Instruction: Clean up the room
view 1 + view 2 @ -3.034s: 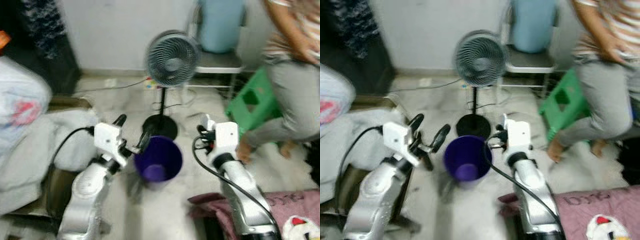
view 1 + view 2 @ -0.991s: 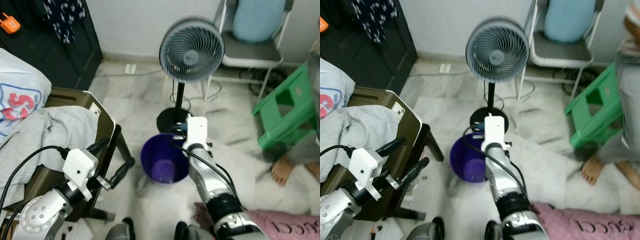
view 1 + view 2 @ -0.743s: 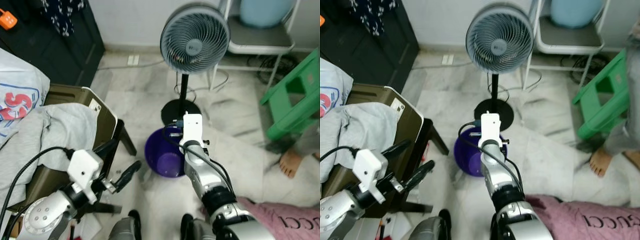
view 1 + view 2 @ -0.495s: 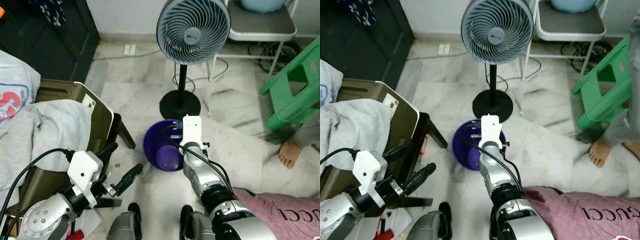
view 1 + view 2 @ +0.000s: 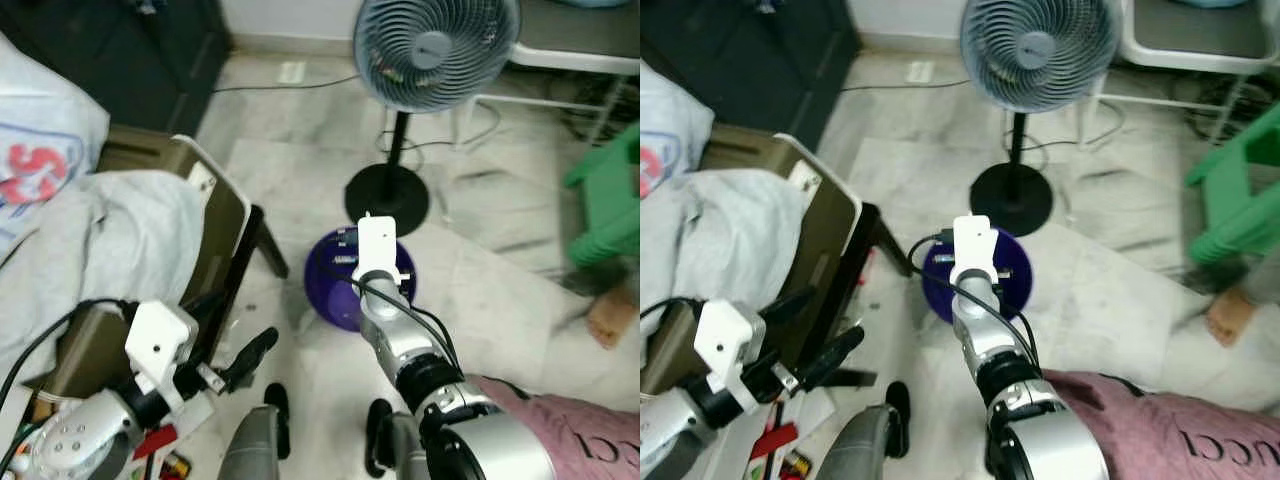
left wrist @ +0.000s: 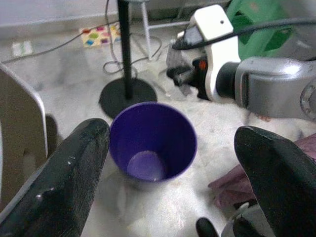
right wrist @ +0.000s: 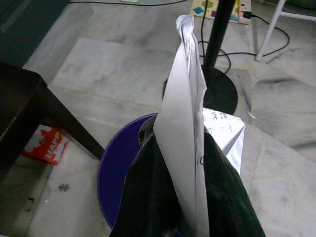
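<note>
My right end effector point(image 7: 190, 163) is pinching a white sheet of paper point(image 7: 185, 98) between its two black fingers. It hangs right over the purple bin point(image 5: 340, 290), which stands on the marble floor point(image 5: 300, 150) just beside the black base of the standing fan point(image 5: 435, 45). My left end effector point(image 5: 235, 340) is low by the chair point(image 5: 215, 225), with its fingers point(image 6: 64, 177) spread apart and nothing in them. Grey clothes point(image 5: 110, 240) lie heaped on the chair. A green stool point(image 5: 610, 200) stands off to my right.
</note>
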{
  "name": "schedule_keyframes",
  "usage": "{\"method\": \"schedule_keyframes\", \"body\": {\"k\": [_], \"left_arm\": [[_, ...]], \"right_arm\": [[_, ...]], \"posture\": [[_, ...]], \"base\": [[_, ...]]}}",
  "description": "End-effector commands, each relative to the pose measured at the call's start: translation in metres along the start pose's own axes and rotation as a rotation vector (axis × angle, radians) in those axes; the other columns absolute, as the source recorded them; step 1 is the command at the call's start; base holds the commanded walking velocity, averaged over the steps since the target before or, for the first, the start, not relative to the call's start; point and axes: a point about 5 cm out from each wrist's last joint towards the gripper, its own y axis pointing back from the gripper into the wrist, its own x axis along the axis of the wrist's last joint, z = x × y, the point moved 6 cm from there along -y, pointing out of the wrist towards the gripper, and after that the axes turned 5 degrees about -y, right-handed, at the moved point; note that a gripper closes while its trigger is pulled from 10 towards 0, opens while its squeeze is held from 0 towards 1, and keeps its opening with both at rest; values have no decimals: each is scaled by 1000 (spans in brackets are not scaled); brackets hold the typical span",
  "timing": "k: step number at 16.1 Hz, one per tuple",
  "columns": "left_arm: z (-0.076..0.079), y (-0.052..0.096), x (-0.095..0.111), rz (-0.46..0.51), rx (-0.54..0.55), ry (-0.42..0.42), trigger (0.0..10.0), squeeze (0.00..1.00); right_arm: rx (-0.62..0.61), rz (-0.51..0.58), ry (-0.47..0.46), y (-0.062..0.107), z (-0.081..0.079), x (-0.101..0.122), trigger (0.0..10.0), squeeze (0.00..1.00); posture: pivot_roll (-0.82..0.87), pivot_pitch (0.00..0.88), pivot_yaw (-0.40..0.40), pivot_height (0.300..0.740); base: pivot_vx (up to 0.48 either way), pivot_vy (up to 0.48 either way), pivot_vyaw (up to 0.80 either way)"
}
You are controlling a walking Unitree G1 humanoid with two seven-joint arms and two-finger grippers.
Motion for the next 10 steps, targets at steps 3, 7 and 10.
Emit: {"method": "schedule_keyframes", "body": {"k": [3, 7, 10], "left_arm": [[4, 3, 1, -13, -4, -10, 10000, 0], [2, 3, 1, -13, 5, -15, 10000, 0], [4, 2, 1, -11, 3, -12, 10000, 0]], "right_arm": [[38, -12, -25, 7, -38, 2, 10000, 0], [-115, -25, 45, 4, -2, -6, 10000, 0], [-200, -29, 72, 3, 22, -11, 10000, 0]], "posture": [[183, 411, 74, 740], [182, 408, 70, 740], [180, 411, 71, 740]], "base": [[0, 0, 0], [0, 0, 0], [0, 0, 0]]}}
